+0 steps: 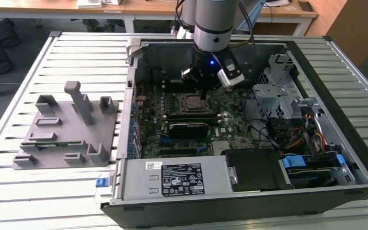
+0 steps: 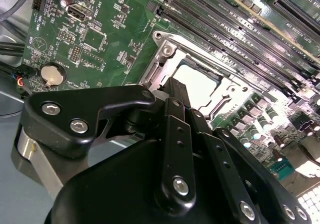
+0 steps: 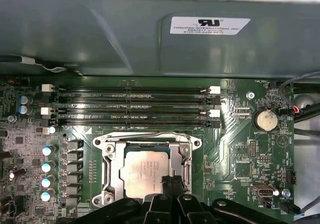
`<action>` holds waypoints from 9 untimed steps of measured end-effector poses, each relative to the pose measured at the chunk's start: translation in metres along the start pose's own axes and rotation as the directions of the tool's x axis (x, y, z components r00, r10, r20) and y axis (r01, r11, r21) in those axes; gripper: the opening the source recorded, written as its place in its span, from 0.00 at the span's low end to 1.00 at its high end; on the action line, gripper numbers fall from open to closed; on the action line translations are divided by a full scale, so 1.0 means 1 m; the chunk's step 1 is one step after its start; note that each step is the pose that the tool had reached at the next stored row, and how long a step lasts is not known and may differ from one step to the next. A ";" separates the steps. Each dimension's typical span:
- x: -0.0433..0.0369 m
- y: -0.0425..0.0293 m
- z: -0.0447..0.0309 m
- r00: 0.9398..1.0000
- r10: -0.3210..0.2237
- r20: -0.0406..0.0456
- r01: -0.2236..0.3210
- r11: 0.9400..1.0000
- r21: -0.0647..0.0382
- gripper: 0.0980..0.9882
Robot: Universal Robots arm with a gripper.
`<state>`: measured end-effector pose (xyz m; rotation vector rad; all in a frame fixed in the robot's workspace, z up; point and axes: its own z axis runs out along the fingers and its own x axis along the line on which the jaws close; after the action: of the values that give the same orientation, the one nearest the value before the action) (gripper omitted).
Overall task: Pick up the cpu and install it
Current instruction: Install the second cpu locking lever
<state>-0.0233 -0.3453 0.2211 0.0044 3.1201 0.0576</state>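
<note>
CPU [image 3: 145,173] is sitting flat in the socket frame [image 3: 107,176] on the motherboard [image 3: 240,154], silver top showing in both wrist views. My pincer [image 3: 171,183] is right over one edge of it, fingers pinched close together with nothing between them that I can see; can't tell if the tips touch the chip. 4 memory slots [image 3: 130,109] run just beside the socket. Outward, the open PC case [image 1: 337,57] rests on the slatted desk [image 1: 82,52], grey fixture [image 1: 69,129] right beside it.
</note>
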 end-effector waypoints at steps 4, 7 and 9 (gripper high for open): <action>-0.0001 -0.0007 0.0000 1.000 0.000 0.000 0.000 1.000 0.000 0.01; -0.0001 -0.0010 0.0000 1.000 0.000 0.000 0.000 1.000 0.000 0.01; -0.0002 -0.0014 -0.0001 1.000 0.000 0.000 0.000 1.000 0.000 0.01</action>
<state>-0.0231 -0.3468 0.2211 0.0042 3.1201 0.0576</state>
